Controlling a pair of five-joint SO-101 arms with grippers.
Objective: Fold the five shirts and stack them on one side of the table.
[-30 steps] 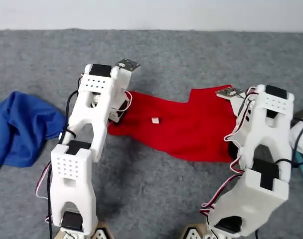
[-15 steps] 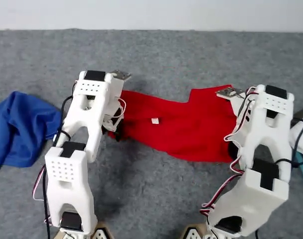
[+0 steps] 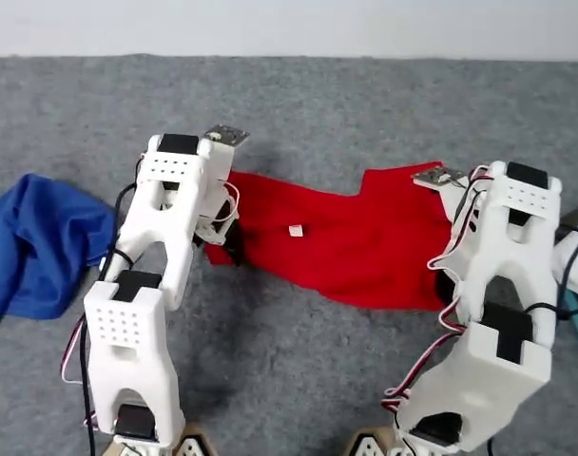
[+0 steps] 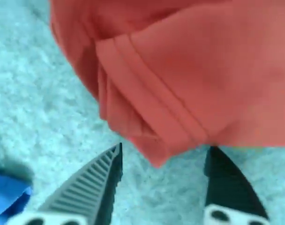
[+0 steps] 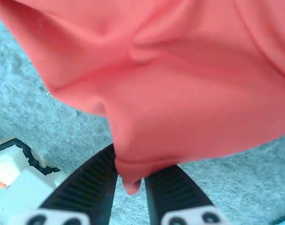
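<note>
Red knit cloth, thin and limp: the shirt (image 3: 346, 242) lies spread and rumpled across the middle of the grey table (image 3: 365, 104), its far end reaching toward the right edge. It looks light and soft, so it will probably drape and sag from any single pinch instead of keeping a shape, and the fuzzy table cover is likely to drag on it when it is pulled.

The stitched hem is the firmest part and the best hold. At the shirt's left end a doubled hem fold sits right between the parted jaws of the left gripper (image 4: 165, 159), which hangs released just short of the cloth. Closing on that fold, several layers thick, should give a sure bite. The right gripper (image 5: 131, 173) is clenched on a small tuck of the shirt's right end, with a nub of cloth poking out between its jaws. With both ends held, the shirt could be lifted taut; one corner alone would let it bunch.

A blue shirt (image 3: 37, 247) lies crumpled at the table's left edge.

A small white tag (image 3: 296, 230) sits on the red shirt; its print is too small to read.
</note>
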